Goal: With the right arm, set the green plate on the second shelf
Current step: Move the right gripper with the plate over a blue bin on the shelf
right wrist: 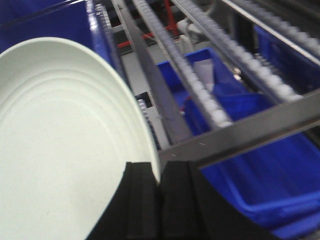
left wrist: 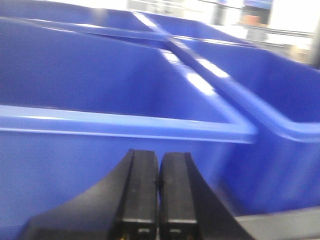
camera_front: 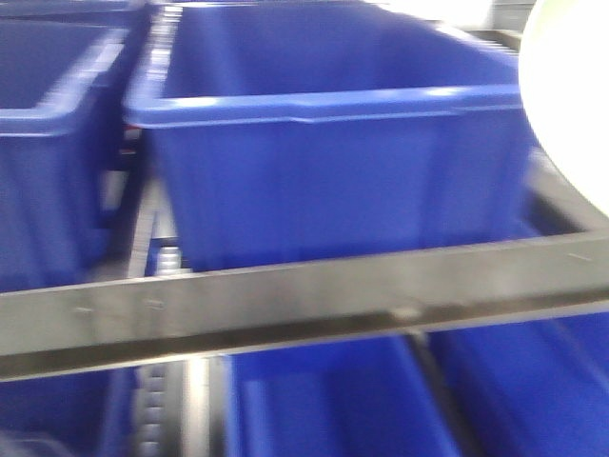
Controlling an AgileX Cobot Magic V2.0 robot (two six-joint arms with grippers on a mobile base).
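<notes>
The green plate (right wrist: 60, 145) fills the left of the right wrist view, pale and round with faint rings, held on edge. My right gripper (right wrist: 159, 172) is shut on its rim, one black finger on each face. In the front view the plate (camera_front: 571, 105) shows as a pale curved shape at the upper right edge, beside a blue bin. My left gripper (left wrist: 159, 172) is shut with nothing between its fingers, facing the outer wall of a blue bin (left wrist: 100, 165). Roller rails of a shelf (right wrist: 200, 90) run away past the plate, above blue bins.
A large blue bin (camera_front: 333, 152) stands on the shelf behind a grey metal crossbar (camera_front: 285, 295). Another blue bin (camera_front: 48, 133) is to its left, and more bins (camera_front: 324, 400) lie below the bar. A grey bar (right wrist: 250, 132) crosses the right wrist view.
</notes>
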